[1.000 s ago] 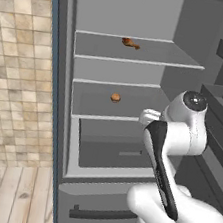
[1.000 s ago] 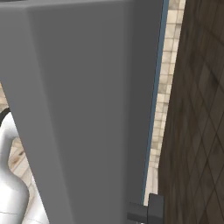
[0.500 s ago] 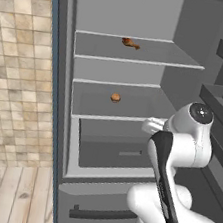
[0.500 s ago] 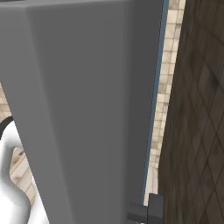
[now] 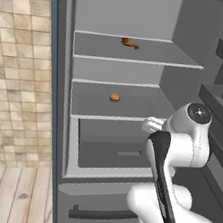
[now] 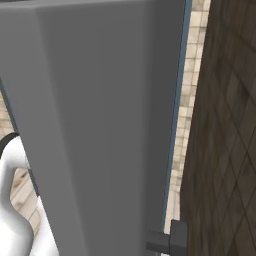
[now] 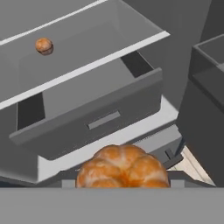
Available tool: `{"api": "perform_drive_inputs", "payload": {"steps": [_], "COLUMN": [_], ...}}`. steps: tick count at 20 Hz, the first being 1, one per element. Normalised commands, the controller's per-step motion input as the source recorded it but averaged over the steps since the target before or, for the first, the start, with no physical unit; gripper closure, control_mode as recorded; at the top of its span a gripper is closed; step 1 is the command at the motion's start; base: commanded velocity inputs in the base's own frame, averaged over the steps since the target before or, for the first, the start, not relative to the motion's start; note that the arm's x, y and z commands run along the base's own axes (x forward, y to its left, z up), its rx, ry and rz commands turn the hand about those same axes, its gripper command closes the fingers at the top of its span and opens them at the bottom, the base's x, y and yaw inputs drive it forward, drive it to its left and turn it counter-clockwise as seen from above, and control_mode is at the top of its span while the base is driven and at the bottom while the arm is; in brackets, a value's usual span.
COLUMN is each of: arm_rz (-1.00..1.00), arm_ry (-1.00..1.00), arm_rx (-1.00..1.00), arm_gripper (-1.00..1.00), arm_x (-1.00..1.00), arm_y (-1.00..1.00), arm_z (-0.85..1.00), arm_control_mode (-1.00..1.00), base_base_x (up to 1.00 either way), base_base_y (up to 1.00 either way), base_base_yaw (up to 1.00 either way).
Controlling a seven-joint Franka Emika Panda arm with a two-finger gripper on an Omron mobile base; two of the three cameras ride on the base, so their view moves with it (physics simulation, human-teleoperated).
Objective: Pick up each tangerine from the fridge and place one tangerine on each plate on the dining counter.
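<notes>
Orange tangerine (image 7: 123, 167) between closed jaws.

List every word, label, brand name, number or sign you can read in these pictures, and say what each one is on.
There is none to read. The fridge, its shelves and its drawer are plain grey with no lettering. The tangerine in the gripper, the tangerine on the shelf and the brown food on the top shelf bear no sticker or mark. The tiled wall carries no sign.

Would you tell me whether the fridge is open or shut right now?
Open: the fridge shows its shelves, with a tangerine on the middle shelf and its drawer exposed.
</notes>
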Motion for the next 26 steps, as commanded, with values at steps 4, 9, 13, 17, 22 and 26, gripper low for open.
{"api": "perform_drive_inputs", "payload": {"steps": [4,9,13,17,22,26], "arm_rz": [0.00,0.00,0.00,0.00,0.00,0.00], "arm_ry": [0.00,0.00,0.00,0.00,0.00,0.00], "arm_rx": [0.00,0.00,0.00,0.00,0.00,0.00], "arm_gripper": [1.00,1.00,1.00,1.00,1.00,1.00], "arm_x": [0.00,0.00,0.00,0.00,0.00,0.00], "arm_y": [0.00,0.00,0.00,0.00,0.00,0.00], "arm_z": [0.00,0.00,0.00,0.00,0.00,0.00], "arm_control_mode": [1.00,1.00,1.00,1.00,1.00,1.00], "base_base_x": [-0.19,-0.33,-0.67,-0.78,-0.68,-0.70], "base_base_y": [0.39,0.53,0.21,0.05,0.22,0.32], "base_base_yaw": [-0.07,-0.09,-0.15,-0.30,-0.31,-0.32]}}
